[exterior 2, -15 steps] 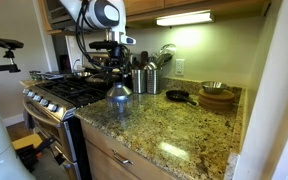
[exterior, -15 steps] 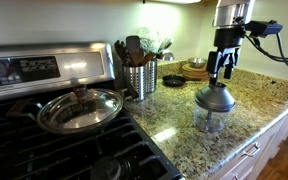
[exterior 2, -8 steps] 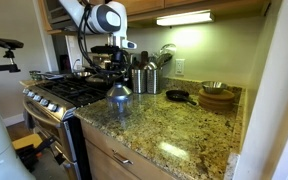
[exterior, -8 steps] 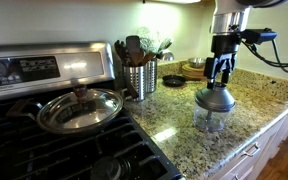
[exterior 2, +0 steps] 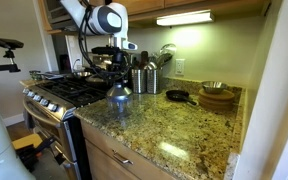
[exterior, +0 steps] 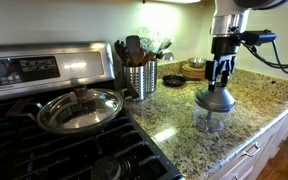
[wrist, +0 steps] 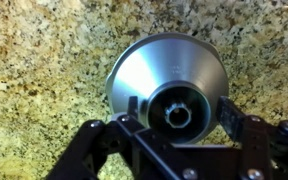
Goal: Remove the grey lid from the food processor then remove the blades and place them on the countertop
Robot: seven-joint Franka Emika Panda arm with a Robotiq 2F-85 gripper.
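Note:
The grey dome lid (exterior: 215, 99) sits on the small clear food processor bowl (exterior: 211, 121) on the speckled granite countertop (exterior: 254, 105). My gripper (exterior: 220, 80) hangs straight over the lid. In the wrist view the lid (wrist: 154, 65) fills the middle and its round knob (wrist: 180, 108) lies between my fingers (wrist: 232, 112); the gripper (wrist: 180, 116) is open, with a gap on each side of the knob. In an exterior view the lid (exterior 2: 119, 90) stands near the counter's stove-side edge. The blades are under the lid.
A pan with a glass lid (exterior: 80, 108) sits on the black stove. A steel utensil canister (exterior: 140, 78) stands beside it. A steel bowl on round wooden boards and a small dark pan (exterior 2: 176, 96) lie further along the counter near the wall.
The gripper has come down a little toward the lid's knob since a second ago. Nothing else has moved.

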